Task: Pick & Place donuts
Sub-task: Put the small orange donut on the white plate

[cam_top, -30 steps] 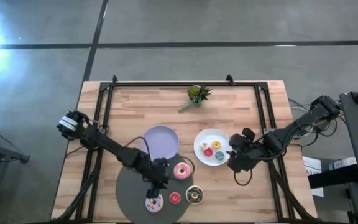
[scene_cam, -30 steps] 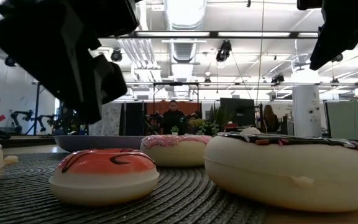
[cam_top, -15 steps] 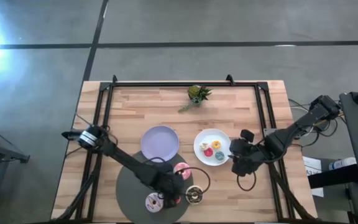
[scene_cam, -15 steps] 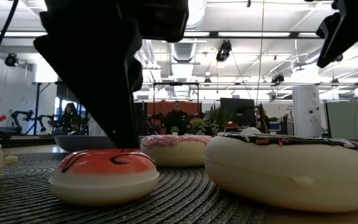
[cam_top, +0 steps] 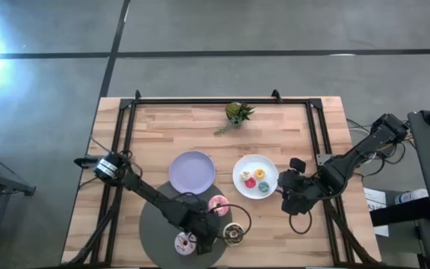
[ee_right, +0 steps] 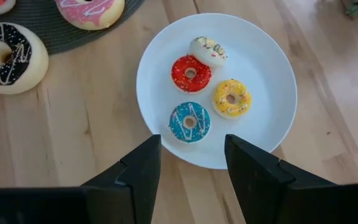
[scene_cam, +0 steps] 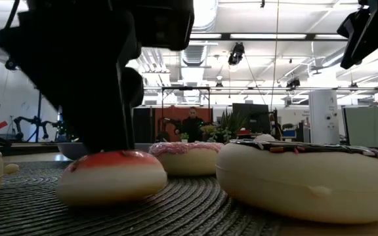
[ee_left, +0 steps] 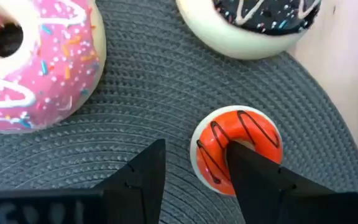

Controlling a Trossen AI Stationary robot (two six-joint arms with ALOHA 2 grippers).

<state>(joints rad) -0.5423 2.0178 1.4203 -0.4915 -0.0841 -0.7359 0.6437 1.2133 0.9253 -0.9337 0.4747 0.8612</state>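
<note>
Your left gripper is down on the grey mat, fingers parted, one finger in the orange donut's hole; the pink donut and chocolate donut lie close by; your right gripper hangs open beside the white plate, which holds four small donuts.

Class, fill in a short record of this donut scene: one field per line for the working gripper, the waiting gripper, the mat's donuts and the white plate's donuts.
Left gripper: open, down on the grey mat, one finger in the hole of the orange-red donut
Right gripper: open, waiting beside the white plate
Other mat donuts: pink donut, white-and-purple donut, chocolate donut at the mat's edge
White plate holds: red, yellow, blue and white small donuts
</note>
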